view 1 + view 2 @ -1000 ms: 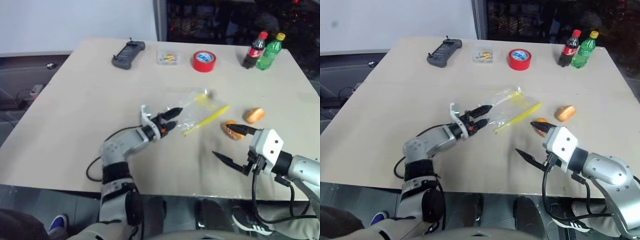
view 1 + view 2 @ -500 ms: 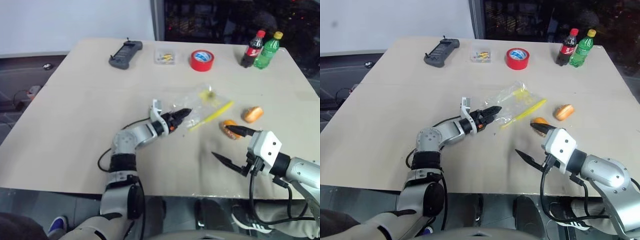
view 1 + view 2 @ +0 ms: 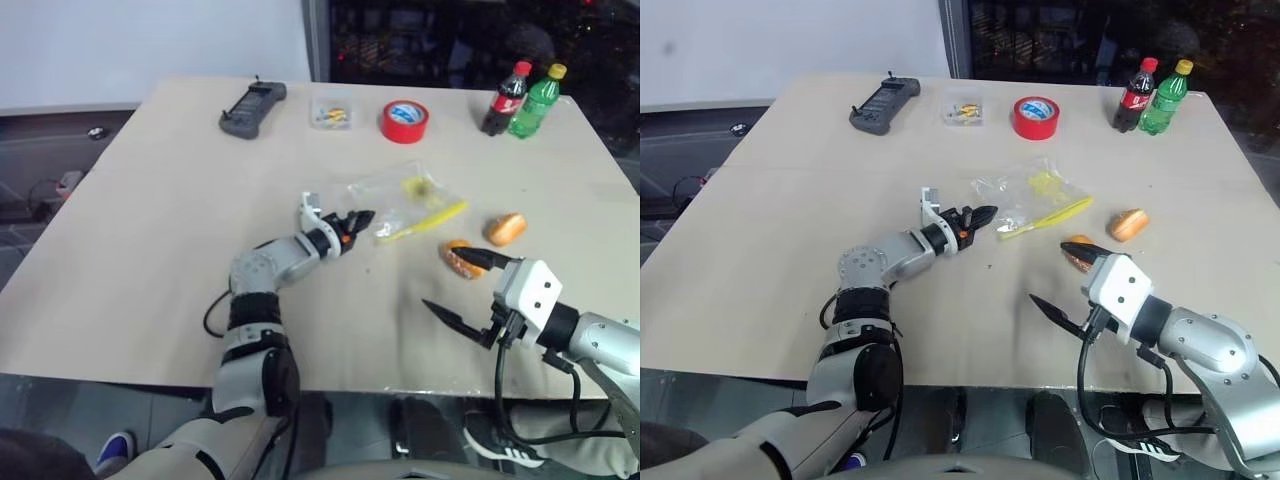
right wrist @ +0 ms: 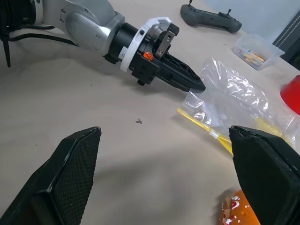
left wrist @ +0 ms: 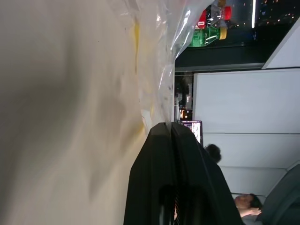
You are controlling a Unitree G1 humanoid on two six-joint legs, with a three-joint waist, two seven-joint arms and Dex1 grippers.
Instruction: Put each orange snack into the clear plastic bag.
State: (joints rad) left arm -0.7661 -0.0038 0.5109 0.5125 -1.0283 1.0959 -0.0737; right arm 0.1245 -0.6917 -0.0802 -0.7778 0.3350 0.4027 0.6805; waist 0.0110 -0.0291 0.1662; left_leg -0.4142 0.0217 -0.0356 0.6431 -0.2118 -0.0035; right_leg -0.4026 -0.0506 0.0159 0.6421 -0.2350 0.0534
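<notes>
The left gripper (image 3: 362, 217) pinches the clear plastic bag's (image 3: 402, 197) near-left corner – thin film could slip free – while the right gripper (image 3: 455, 290) gapes empty.

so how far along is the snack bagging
Nothing is bagged yet. Both orange snacks lie on the table, outside the clear plastic bag. In hand: the left gripper is shut on the bag's near corner. The right gripper hangs open by the nearer snack. Both still need loading.
</notes>
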